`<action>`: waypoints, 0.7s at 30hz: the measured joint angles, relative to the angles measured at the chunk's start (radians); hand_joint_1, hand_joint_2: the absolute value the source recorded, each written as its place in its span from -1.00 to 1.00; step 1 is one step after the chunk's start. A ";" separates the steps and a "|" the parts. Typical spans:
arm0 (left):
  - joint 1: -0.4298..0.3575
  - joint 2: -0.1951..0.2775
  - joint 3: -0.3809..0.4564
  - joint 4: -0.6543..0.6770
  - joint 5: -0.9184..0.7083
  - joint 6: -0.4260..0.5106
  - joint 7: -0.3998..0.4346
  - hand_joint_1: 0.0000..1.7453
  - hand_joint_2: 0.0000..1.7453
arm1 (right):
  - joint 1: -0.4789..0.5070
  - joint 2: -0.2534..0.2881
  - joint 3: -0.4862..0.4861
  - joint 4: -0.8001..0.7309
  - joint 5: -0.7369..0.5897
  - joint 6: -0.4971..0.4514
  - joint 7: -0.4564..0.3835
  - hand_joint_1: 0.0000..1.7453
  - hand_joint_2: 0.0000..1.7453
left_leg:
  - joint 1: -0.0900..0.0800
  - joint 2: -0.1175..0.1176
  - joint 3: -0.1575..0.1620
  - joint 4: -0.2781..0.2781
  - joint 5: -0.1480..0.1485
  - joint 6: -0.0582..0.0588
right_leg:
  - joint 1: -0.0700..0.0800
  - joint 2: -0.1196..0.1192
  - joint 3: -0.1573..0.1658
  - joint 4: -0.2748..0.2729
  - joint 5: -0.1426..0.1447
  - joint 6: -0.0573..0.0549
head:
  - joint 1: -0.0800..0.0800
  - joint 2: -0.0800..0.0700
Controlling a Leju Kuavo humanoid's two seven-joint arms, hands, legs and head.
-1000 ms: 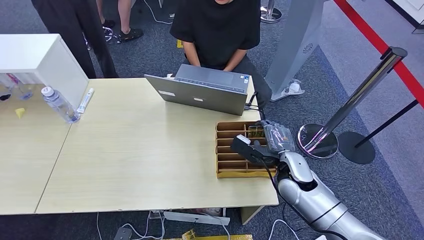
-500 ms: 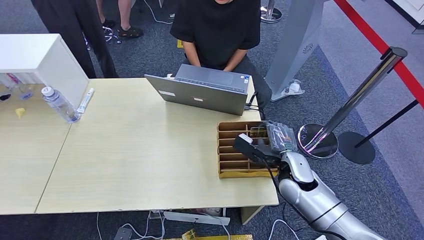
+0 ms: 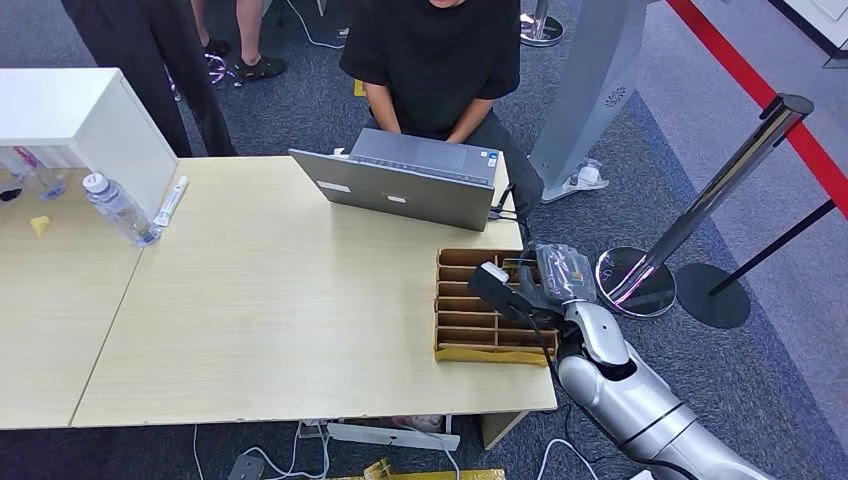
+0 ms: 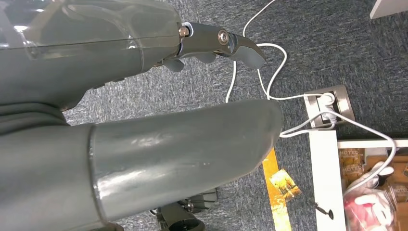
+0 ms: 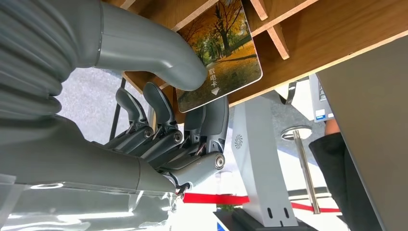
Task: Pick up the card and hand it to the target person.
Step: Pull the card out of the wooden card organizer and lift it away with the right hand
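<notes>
You are looking down on an office or reception-style indoor space with grey carpet (image 3: 620,190). A pale wooden desk (image 3: 280,320) is the centre. At its far edge a person (image 3: 435,60) sits working at a laptop (image 3: 405,185). Right of the desk stand a queue post (image 3: 700,210) and a red barrier belt (image 3: 760,95). Beneath the desk, cables (image 4: 269,72) run to a floor socket (image 4: 329,103).

The grey robot hand (image 5: 159,120) pinches a glossy autumn-tree picture card (image 5: 221,53) against the brown wooden divided tray (image 5: 337,33).
</notes>
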 joint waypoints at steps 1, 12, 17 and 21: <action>0.000 0.000 0.000 0.000 0.000 0.000 0.000 -1.00 -1.00 | 0.000 0.000 0.000 0.000 -0.002 -0.001 0.000 0.62 1.00 | 0.000 0.000 0.000 0.000 0.000 0.000 | 0.000 0.000 0.000 0.000 0.000 0.000 | 0.000 0.000; 0.000 0.000 0.000 0.000 0.000 0.002 0.000 -1.00 -1.00 | 0.000 0.000 -0.002 0.000 -0.010 -0.020 0.000 0.81 1.00 | 0.000 0.000 0.000 0.000 0.000 0.000 | 0.000 0.000 0.000 0.000 0.000 0.000 | 0.000 0.000; 0.001 0.000 0.000 0.000 0.000 0.003 -0.004 -1.00 -1.00 | -0.001 -0.016 -0.022 -0.025 -0.022 -0.032 0.016 0.93 1.00 | 0.000 0.000 0.000 0.000 0.000 0.000 | 0.000 0.000 0.000 0.000 0.000 0.000 | 0.000 0.000; 0.004 0.000 0.000 0.000 0.000 0.005 -0.006 -1.00 -1.00 | -0.006 -0.043 -0.048 -0.079 -0.022 -0.029 0.038 0.99 1.00 | 0.000 0.000 0.000 0.000 0.000 0.000 | 0.000 0.000 0.000 0.000 0.000 0.000 | 0.000 0.000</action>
